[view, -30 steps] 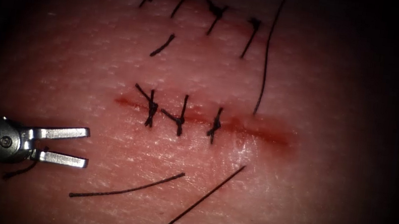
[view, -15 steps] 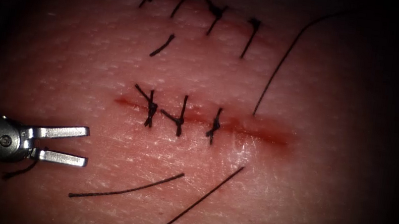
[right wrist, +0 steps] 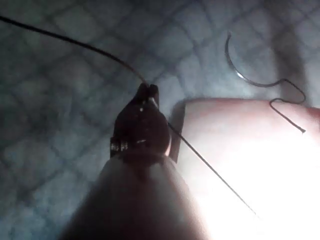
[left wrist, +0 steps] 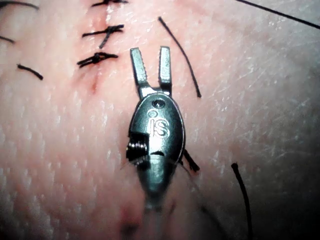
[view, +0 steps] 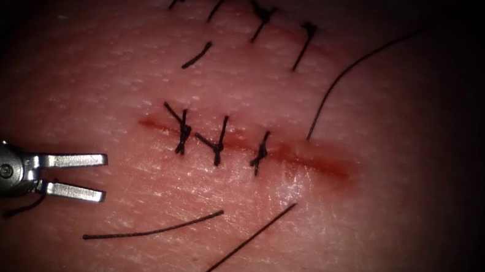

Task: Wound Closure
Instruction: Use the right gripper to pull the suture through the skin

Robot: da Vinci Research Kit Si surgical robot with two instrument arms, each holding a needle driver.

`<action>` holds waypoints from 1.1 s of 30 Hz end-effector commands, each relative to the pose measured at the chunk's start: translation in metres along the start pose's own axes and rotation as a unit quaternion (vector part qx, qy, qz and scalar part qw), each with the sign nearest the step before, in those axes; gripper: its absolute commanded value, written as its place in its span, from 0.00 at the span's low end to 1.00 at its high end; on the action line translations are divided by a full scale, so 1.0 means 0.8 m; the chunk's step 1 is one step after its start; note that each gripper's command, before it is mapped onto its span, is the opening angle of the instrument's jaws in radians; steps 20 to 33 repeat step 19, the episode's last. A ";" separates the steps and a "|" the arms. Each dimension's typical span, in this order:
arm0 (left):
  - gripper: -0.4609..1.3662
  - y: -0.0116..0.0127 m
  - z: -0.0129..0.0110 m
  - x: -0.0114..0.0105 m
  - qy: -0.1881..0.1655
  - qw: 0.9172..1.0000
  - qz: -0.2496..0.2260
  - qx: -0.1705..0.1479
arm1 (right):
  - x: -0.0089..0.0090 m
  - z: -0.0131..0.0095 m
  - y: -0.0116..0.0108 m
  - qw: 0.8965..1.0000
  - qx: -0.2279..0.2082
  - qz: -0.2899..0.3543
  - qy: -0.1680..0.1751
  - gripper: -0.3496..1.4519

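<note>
Pink tissue (view: 365, 243) carries a horizontal cut (view: 325, 163) with red fluid (view: 337, 166) along its right, unstitched stretch. Three knotted stitches (view: 219, 142) cross the cut's left and middle parts. A second row of four stitches (view: 262, 15) sits higher on the tissue, with a short cut end of thread (view: 197, 55) just below it.

Left gripper (view: 98, 178) lies on the tissue well left of the cut and below its line, jaws apart, holding nothing. The left wrist view shows the same gripper (left wrist: 150, 62) with its two jaws spread, close to the end stitch but not touching it.

Thread (view: 349, 69) rises from the tissue just above the cut, to the right of the third stitch, and curves away to the upper right. Below the cut a second length of thread (view: 241, 247) runs diagonally down and to the left from a point under the same place. A loose cut strand (view: 150, 231) lies beside it, nearer the left gripper.

Right gripper (right wrist: 148, 92), seen in the right wrist view, is off the tissue with its jaws clamped on the thread (right wrist: 75, 42), which passes on to the tissue edge.

Curved needle (right wrist: 240, 70) lies free on the worktop (right wrist: 60, 150) beyond the tissue, held by neither tool and not in the tissue. A thread tail (right wrist: 287, 107) trails from it.
</note>
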 end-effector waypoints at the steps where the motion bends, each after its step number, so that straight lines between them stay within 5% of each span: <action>1: 0.31 0.0000 0.0000 0.0000 0.000 1.000 0.000 0.000 | 0.0002 0.0002 -0.0002 1.000 0.003 0.002 0.001 0.00; 13: 0.31 0.0000 0.0000 0.0000 0.000 1.000 0.000 0.000 | 0.0004 0.0010 -0.0024 1.000 0.022 0.004 -0.002 0.00; 33: 0.31 0.0000 0.0001 0.0000 0.000 1.000 0.000 0.000 | 0.0005 0.0008 -0.0023 1.000 0.022 0.004 -0.001 0.00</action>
